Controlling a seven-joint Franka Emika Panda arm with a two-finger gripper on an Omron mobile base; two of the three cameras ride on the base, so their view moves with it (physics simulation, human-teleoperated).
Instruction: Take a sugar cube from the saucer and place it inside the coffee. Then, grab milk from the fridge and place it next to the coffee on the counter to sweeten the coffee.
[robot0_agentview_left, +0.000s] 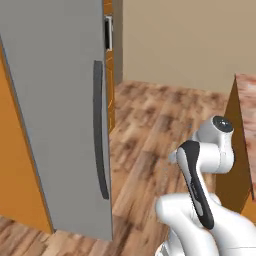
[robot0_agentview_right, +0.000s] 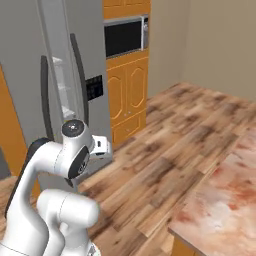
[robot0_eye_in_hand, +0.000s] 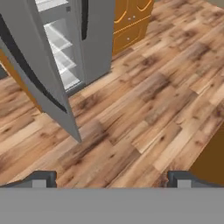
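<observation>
With its jaws spread wide and nothing between them, the gripper (robot0_eye_in_hand: 111, 179) hangs over bare wooden floor (robot0_eye_in_hand: 144, 105), well short of the fridge (robot0_eye_in_hand: 94, 39). The fridge door (robot0_agentview_left: 55, 115) stands open, showing white shelves (robot0_eye_in_hand: 61, 61) on which no milk can be made out, so the step in hand appears to be fetching it. Next move: bring the hand up to shelf level and locate the carton; the counter (robot0_agentview_right: 225, 200) lies to the right.

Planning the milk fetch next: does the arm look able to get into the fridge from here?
Probably yes, after closing in. The fridge door stands swung open, its white shelves exposed. The open pincer hangs over bare floor, nothing between. No milk is visible.
</observation>
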